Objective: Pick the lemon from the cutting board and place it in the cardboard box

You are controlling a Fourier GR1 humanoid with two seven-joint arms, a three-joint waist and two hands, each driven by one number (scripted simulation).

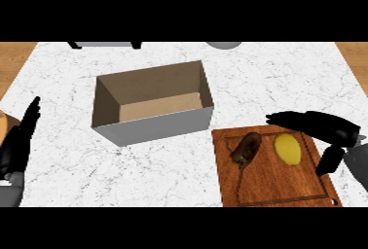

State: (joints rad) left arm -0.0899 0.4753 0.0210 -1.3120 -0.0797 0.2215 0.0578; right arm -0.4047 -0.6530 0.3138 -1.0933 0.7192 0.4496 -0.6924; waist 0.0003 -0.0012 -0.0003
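Two items lie on the cutting board [316, 192]: the lemon [288, 149], just left of the right hand [320, 125], whose fingers are spread above it, holding nothing, and a brown object [246, 149]. Farther left stands the cardboard box [152, 103]. Left hand [22, 141]: extended, resting.

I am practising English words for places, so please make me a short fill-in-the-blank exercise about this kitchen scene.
1. The lemon lies on the wooden ____.
2. The brown object beside the lemon is on the lemon's ____ side in the head view.
3. Inside the cardboard box there is ____.
4. The hand nearest the lemon is the robot's ____ hand; the other hand rests near the view's edge.

Missing words: cutting board; left; nothing; right
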